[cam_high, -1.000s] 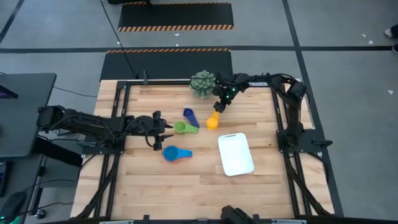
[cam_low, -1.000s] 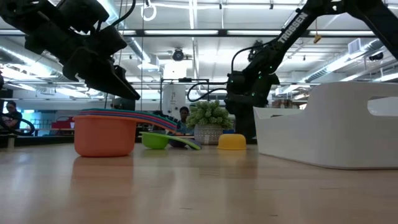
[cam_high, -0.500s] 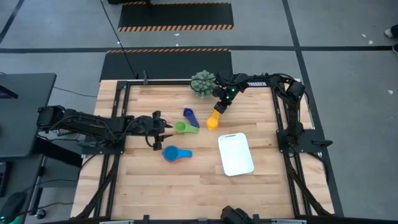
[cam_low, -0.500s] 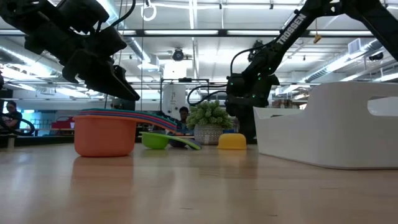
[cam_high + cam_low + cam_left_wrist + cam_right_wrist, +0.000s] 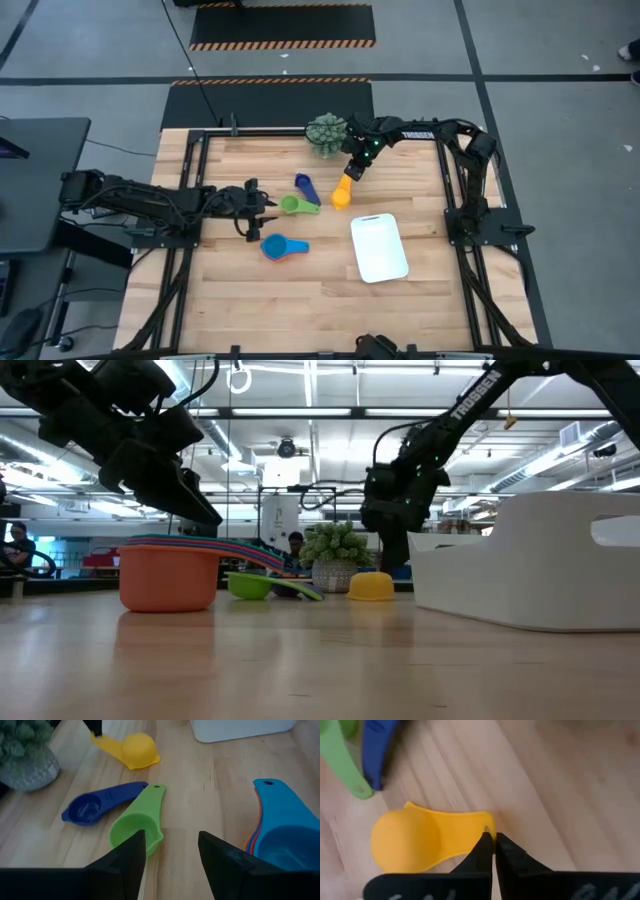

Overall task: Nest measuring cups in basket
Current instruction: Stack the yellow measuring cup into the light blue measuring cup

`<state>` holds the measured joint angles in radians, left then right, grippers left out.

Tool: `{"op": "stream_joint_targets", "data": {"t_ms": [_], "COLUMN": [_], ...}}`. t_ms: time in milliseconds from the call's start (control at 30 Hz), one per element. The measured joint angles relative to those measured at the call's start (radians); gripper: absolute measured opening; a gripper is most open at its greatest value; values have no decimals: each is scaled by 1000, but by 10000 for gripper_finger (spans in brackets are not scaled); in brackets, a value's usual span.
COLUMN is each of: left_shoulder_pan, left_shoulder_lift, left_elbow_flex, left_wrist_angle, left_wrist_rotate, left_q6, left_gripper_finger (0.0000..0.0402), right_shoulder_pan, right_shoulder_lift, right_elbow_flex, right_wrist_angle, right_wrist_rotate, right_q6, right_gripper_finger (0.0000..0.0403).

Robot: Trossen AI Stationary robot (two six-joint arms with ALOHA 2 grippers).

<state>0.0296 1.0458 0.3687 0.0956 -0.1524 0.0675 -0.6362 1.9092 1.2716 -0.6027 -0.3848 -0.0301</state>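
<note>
A yellow measuring cup (image 5: pixel 341 195) lies upside down on the table, its handle toward the far edge. My right gripper (image 5: pixel 352 173) is shut at that handle's end. A green cup (image 5: pixel 293 205) and a dark blue cup (image 5: pixel 305 185) lie side by side to its left. A nested stack of cups with a light blue one on top (image 5: pixel 280 246) stands near my left gripper (image 5: pixel 262 207). That gripper hovers open over the table and holds nothing. The white basket (image 5: pixel 379 248) stands to the right of the stack. My right gripper pinches the free end of the yellow cup's handle (image 5: pixel 487 829) between its two fingertips (image 5: pixel 482 851). The fingers come from above, slanting down from the far side. The cup's rim rests on the table, dome up (image 5: pixel 371 587).
A spiky green plant in a pot (image 5: pixel 325 133) stands at the far edge, right beside my right arm. The basket's tall wall (image 5: pixel 540 560) rises to the right of the yellow cup. Bare wood lies along the near side of the table.
My right gripper has shut on the end of the yellow cup's handle. The cup stays on the table at about the same spot.
</note>
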Motion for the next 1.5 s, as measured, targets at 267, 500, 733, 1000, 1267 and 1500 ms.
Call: {"op": "stream_joint_targets", "data": {"t_ms": [267,500,733,1000,1267,1500], "left_shoulder_pan": [0,0,0,0,-1,-1], "left_shoulder_lift": [0,0,0,1,1,1], "left_elbow_flex": [0,1,1,1,1,1], "left_wrist_angle": [26,36,51,51,68,125], "left_wrist_rotate": [45,45,60,72,126,139], "left_q6": [-32,-65,-117,-168,-169,-196], "left_gripper_finger": [188,188,188,188,188,188], "right_shoulder_pan": [101,204,294,384,477,564], "right_shoulder_lift": [-127,-167,-173,-228,-270,-275], "right_elbow_flex": [0,0,0,0,0,0], "right_wrist_angle": [71,100,141,154,194,296], "right_wrist_rotate": [54,136,238,316,389,463], "right_q6": [-57,-79,-83,-97,-117,-189], "right_gripper_finger": [7,7,7,7,7,7]}}
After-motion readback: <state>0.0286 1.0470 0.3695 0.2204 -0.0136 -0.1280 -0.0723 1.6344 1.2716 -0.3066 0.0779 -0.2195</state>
